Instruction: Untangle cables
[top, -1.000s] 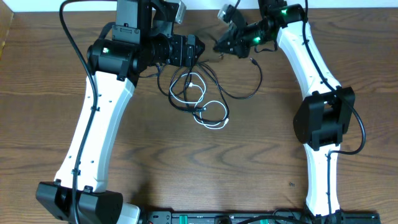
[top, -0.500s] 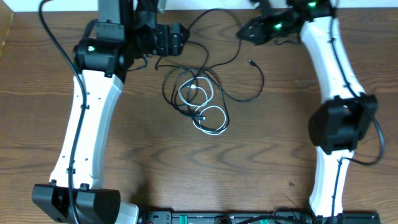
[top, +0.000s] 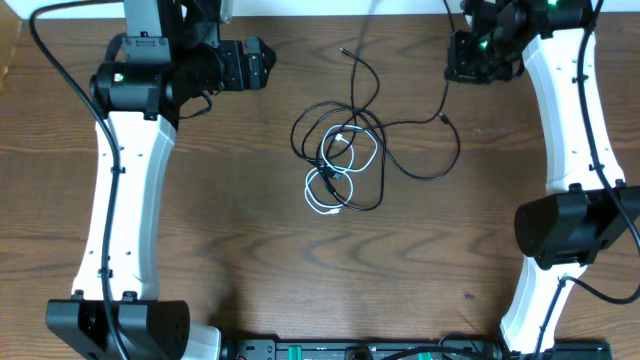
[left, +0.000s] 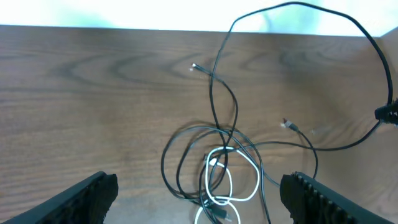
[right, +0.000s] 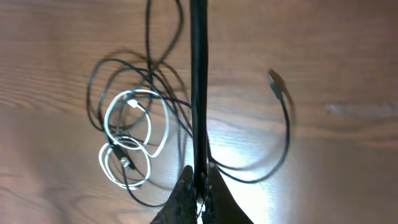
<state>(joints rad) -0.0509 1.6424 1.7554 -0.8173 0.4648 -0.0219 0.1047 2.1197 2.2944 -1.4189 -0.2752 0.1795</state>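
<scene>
Brown wood-grain table (top: 250, 260), faint glare.

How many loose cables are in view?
2. The black cable sprawls mid-table, one strand pinched in the right gripper; the white cable coils tangled within its loops.

Left arm (top: 128, 200) and right arm (top: 572, 110): white link shells between black joint housings (top: 560, 228); thick black cords (top: 60, 60) clipped along the links; green lights (top: 118, 75) near the wrists; left gripper (left: 199, 180) with black, ridged fingers (left: 93, 194).
</scene>
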